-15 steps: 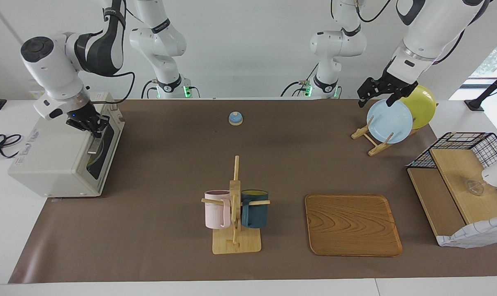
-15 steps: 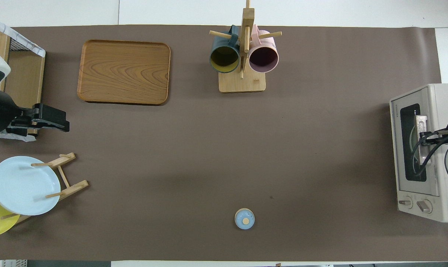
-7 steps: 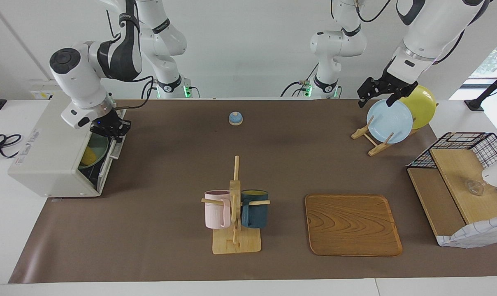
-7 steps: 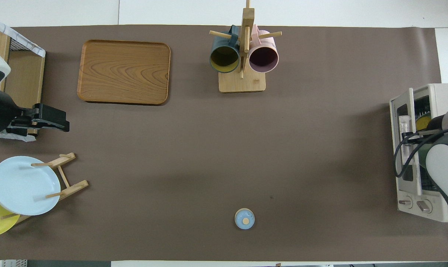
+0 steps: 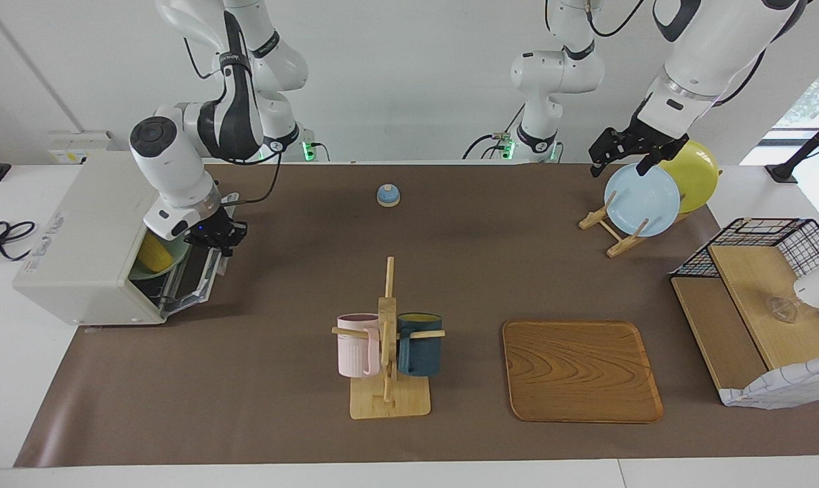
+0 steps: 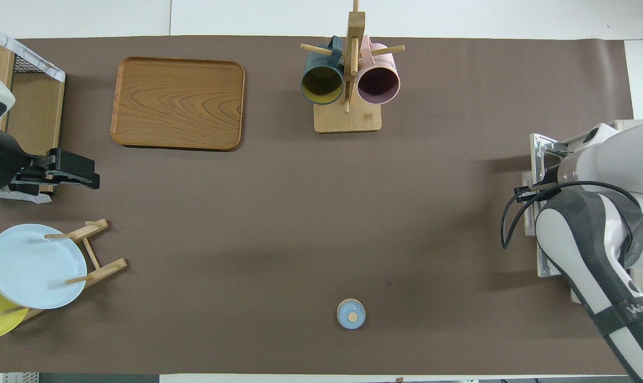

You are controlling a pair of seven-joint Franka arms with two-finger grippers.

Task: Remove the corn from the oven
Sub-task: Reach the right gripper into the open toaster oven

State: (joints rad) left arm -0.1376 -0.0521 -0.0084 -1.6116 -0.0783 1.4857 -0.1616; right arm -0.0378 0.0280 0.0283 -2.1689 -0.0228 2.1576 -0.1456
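The off-white oven (image 5: 77, 257) stands at the right arm's end of the table, its glass door (image 5: 203, 271) tilted partly open. Inside, the yellow corn (image 5: 153, 252) lies on a green dish (image 5: 160, 272). My right gripper (image 5: 218, 237) is shut on the bar handle at the door's top edge. In the overhead view the right arm covers most of the oven (image 6: 627, 124); only the door's edge (image 6: 537, 154) shows, and the corn is hidden. My left gripper (image 5: 618, 165) waits open near the plate rack, also seen as the left gripper (image 6: 90, 178) from above.
A mug rack (image 5: 388, 379) with a pink and a dark blue mug stands mid-table, a wooden tray (image 5: 579, 369) beside it. A small blue bell (image 5: 388, 195) sits nearer the robots. A plate rack (image 5: 616, 234) and a wire shelf (image 5: 755, 298) are at the left arm's end.
My right gripper has pulled the oven door outward and down from shut to partly open, and the corn inside has come into sight. The left arm has not moved.
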